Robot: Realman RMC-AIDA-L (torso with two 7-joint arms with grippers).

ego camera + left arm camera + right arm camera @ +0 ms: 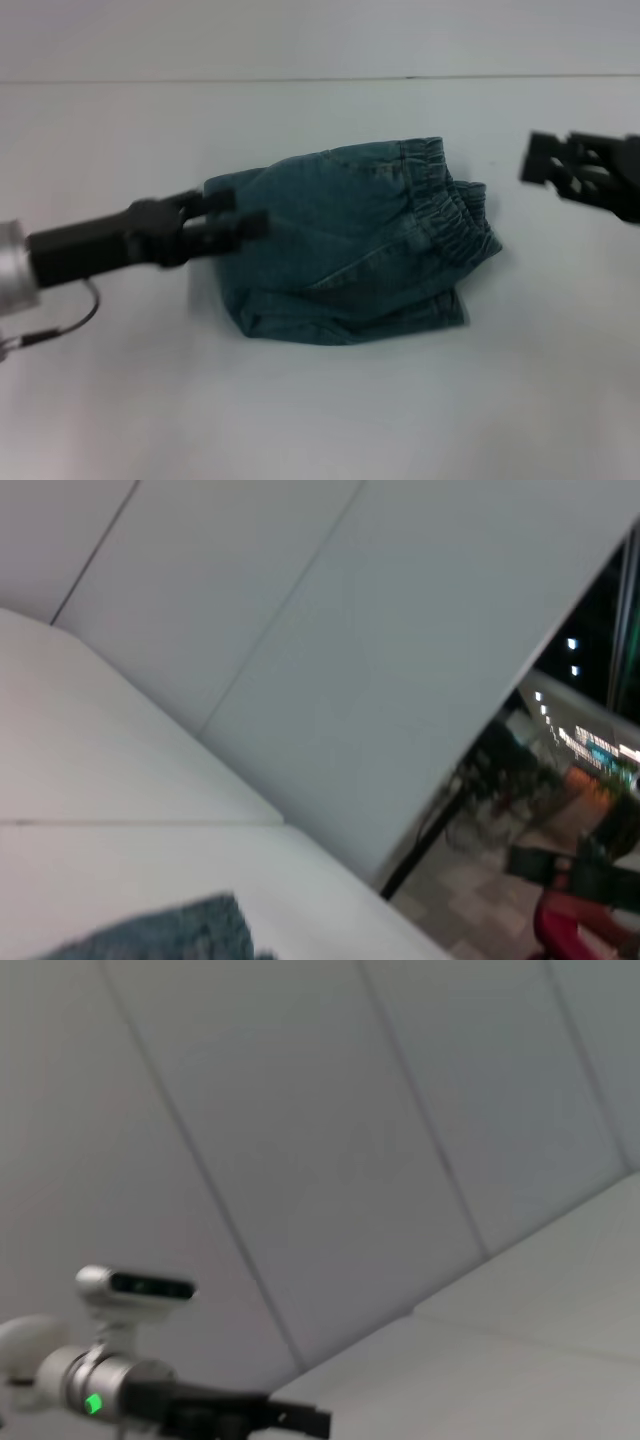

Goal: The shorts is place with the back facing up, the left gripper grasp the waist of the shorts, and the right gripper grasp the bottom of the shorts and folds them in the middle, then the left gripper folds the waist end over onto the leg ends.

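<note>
Hovering at the folded shorts' (pixel 350 245) near edge, the left gripper (pixel 240 222) has jaws fully open, holding nothing. Folding looks finished; next, withdraw. Beyond the waist (pixel 445 200), right gripper (pixel 545 160) hangs apart, its state unclear.

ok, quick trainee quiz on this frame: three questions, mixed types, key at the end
1. True or false: the right gripper is touching the shorts.
2. The ruffled elastic waist lies at which part of the folded bundle? A: the robot's left side. B: the robot's right side. C: hidden underneath.
3. Fill in: in the head view, the left gripper sits at the bundle's ___ edge (robot's side).

Key: 1 false, it hangs off to the right with bare table between. 2 B. 3 left.
</note>
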